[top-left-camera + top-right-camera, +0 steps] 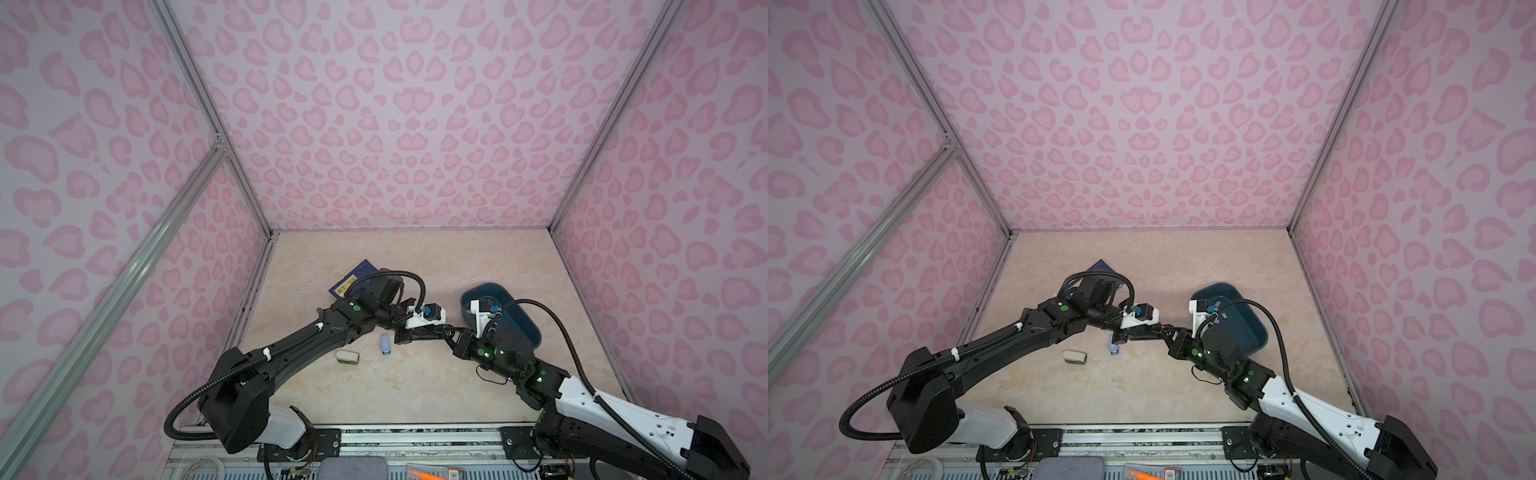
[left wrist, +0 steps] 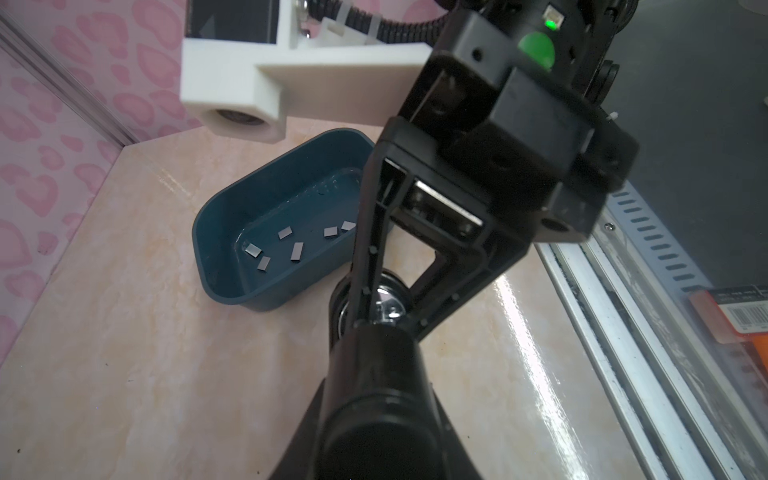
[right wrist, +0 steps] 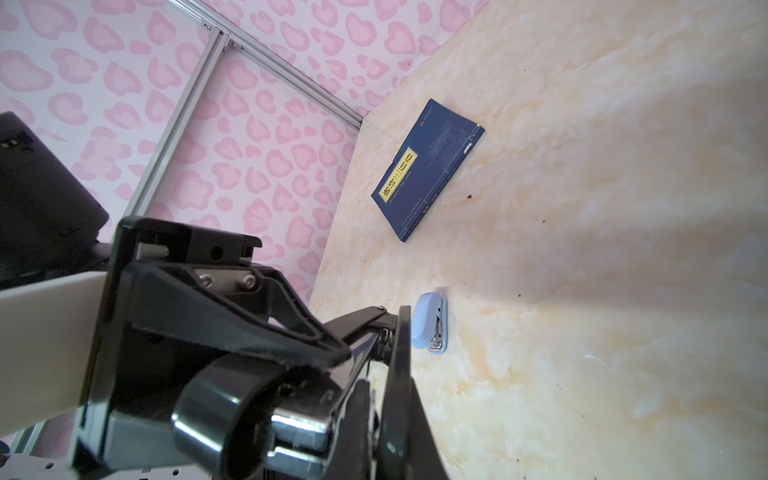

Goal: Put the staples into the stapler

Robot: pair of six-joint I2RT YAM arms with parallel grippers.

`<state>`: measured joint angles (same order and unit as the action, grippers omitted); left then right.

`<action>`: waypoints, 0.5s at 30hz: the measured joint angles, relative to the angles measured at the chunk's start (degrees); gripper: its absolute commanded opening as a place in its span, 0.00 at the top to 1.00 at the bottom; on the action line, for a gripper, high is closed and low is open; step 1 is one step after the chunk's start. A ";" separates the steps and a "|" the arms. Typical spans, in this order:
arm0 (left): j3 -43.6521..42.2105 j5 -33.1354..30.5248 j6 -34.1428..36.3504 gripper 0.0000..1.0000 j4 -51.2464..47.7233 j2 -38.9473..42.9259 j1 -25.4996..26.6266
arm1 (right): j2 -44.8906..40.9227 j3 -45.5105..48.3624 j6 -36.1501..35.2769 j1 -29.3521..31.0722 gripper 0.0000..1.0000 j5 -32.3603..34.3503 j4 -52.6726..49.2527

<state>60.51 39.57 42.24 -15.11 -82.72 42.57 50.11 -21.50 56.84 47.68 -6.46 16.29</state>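
A black and chrome stapler hangs above the table between the two arms. My left gripper is shut on its body, which fills the left wrist view. My right gripper meets it from the other side. That gripper is shut, its tips against the stapler's metal front; whether anything thin is pinched between them does not show. Several grey staples lie loose in a teal tub. A small light-blue stapler lies on the table below the left arm.
A dark blue book lies flat towards the back left, partly under the left arm. A small white object rests left of the light-blue stapler. The teal tub sits behind the right wrist. Pink patterned walls close three sides.
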 measured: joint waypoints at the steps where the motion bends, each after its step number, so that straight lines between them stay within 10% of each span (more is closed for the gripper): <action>1: 0.02 -0.11 -0.20 0.97 -0.07 0.00 0.00 | -0.11 0.50 -0.02 -0.26 1.00 0.07 0.52; 12: -0.98 -1.01 -0.04 0.97 -0.70 1.03 -0.63 | 1.73 6.58 1.33 -7.17 0.99 -5.07 6.97; 15: -1.11 -1.03 -0.20 0.97 -1.11 1.03 -0.87 | 1.73 5.16 -0.55 -7.30 0.79 -5.92 5.09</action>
<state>59.40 38.54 42.04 -16.23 -81.69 41.69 51.83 -16.34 56.29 40.38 -12.38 21.39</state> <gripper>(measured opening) 0.296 0.095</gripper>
